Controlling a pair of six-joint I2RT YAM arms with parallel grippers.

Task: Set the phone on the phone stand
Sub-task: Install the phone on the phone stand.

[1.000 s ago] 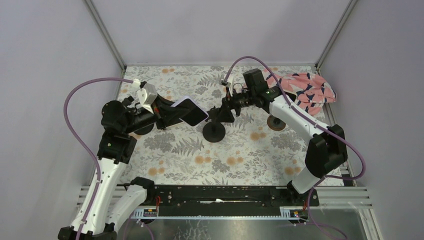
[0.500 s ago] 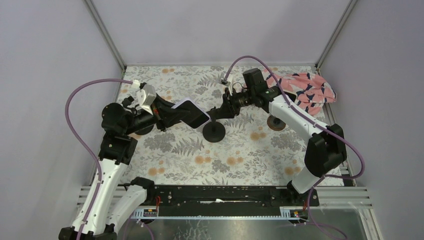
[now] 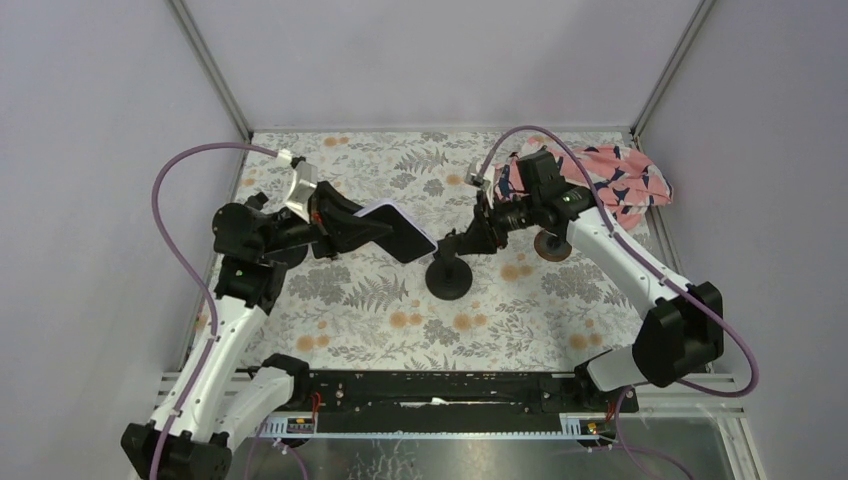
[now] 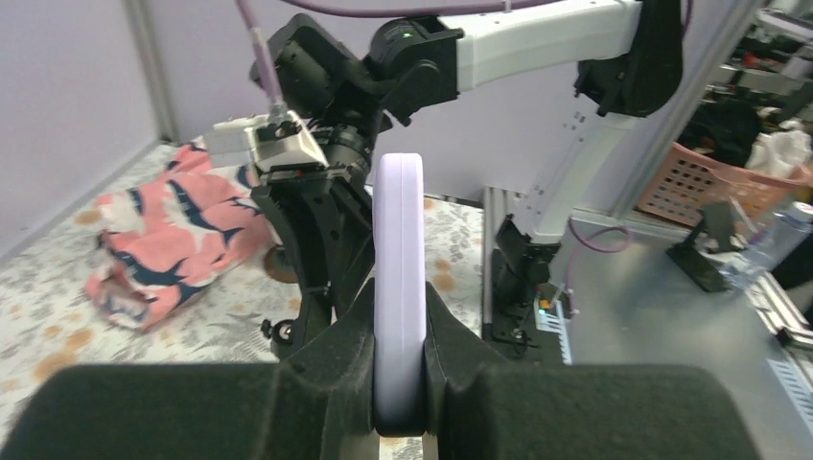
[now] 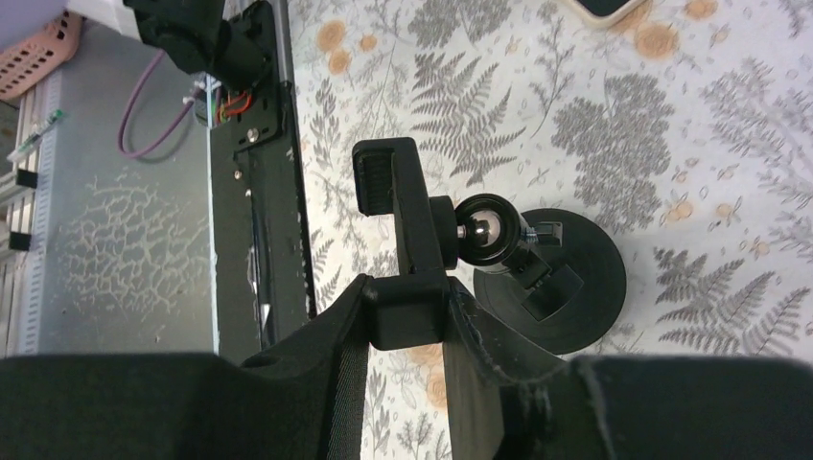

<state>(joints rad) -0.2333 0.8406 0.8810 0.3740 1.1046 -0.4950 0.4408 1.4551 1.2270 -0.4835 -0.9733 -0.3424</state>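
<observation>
1. Left jaws were clenched on the phone [image 3: 397,228], pinching 1 end of it edge-on. Same grip as 1 s earlier.
2. Phone was in the air over the bench [image 3: 340,310], not seated. It had shifted right since 1 s ago and sat just left of the phone stand [image 3: 450,272]. Can't tell from above whether they touched.
3. Right jaws were spread near the stand's bracket 1 s ago. Now they were closed on the bracket's end, per the right wrist view.
4. Stand base had moved right and slightly toward the arms versus both earlier frames. The right arm [image 3: 620,260] had swung right with it.
5. Pink patterned cloth [image 3: 610,175] stayed in the far right corner. The dark disc [image 3: 548,246] stayed put, part hidden behind the right arm.
</observation>
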